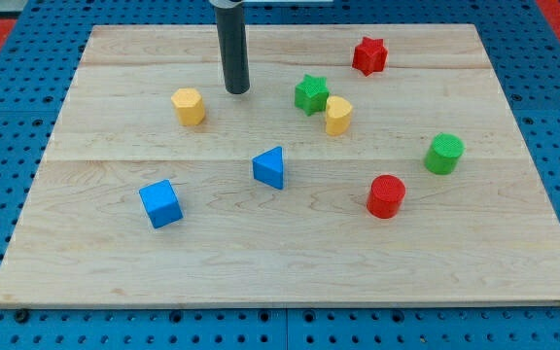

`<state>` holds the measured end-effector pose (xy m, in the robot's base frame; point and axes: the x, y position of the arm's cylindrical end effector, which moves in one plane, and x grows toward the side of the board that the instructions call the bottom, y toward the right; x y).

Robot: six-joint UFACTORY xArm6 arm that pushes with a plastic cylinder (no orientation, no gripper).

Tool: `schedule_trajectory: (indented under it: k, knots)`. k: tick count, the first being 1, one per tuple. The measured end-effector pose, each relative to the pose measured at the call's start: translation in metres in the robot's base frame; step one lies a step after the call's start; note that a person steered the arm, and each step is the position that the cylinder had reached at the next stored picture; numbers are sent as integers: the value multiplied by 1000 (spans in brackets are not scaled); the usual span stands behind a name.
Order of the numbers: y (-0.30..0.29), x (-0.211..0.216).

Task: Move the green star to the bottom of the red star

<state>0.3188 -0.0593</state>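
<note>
Ridged green star (310, 93) on pale wood

upright rod, my tip (237, 90) down

Eight blocks sit on the wooden surface (115, 282). Two are stars: one red star (368, 55) and one green star (310, 93). Two are cylinders: one green cylinder (444, 154) and one red cylinder (386, 196). Two are yellow: a yellow hexagonal block (190, 106) and a yellow rounded block (337, 115). Two are blue: one blue cube (160, 203) and one blue triangular block (270, 167). By colour, that makes two red, two green, two yellow and two blue.
</note>
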Motion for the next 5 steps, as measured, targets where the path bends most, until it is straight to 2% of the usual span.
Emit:
schedule_trajectory:
  k: [3, 5]
  knots:
    - [0, -6]
    - [-7, -25]
